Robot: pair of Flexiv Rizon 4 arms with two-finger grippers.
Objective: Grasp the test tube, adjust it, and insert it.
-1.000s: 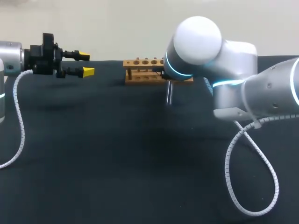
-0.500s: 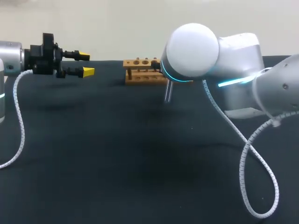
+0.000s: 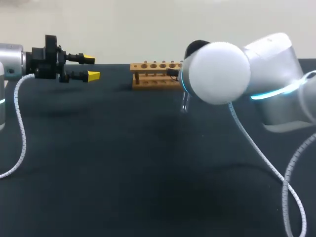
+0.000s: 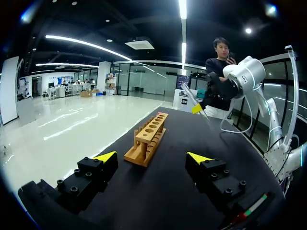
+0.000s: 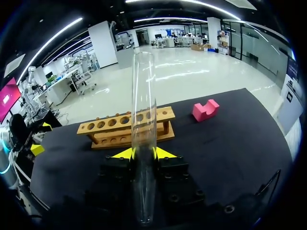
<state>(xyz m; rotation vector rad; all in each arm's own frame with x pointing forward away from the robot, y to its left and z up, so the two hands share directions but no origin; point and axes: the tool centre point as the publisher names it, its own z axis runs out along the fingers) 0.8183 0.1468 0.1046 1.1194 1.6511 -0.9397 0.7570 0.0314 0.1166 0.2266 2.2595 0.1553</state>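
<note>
Clamping the clear glass test tube (image 5: 144, 120) from two sides, the right gripper (image 5: 144, 154) has its yellow-tipped fingers pressed against the glass, and the tube runs lengthwise between them, with one end reaching out well past the tips and the other lying back toward the wrist. Ahead of that gripper in the right wrist view stands the wooden rack (image 5: 127, 125) with its row of round holes, all of them unfilled, and the tube is not in any of them. A pink block (image 5: 205, 109) lies on the black table (image 3: 123, 163) beyond one end of the rack, apart from it. In the head view the rack sits in the upper middle of the frame near the table's far edge, and the right arm (image 3: 219, 73) comes in from the right side, its large white joint covering the rack's right end and hiding the gripper. Only the lower part of the tube shows there, hanging just below that joint, close to upright with a slight tilt and clear of the tabletop. The left gripper (image 3: 90, 67) hovers at the upper left of the frame, well apart from the rack, its fingers spread with nothing between them. In the left wrist view the rack lies ahead of those parted fingers, and the tube is held tilted in the air beyond the rack's far end.
</note>
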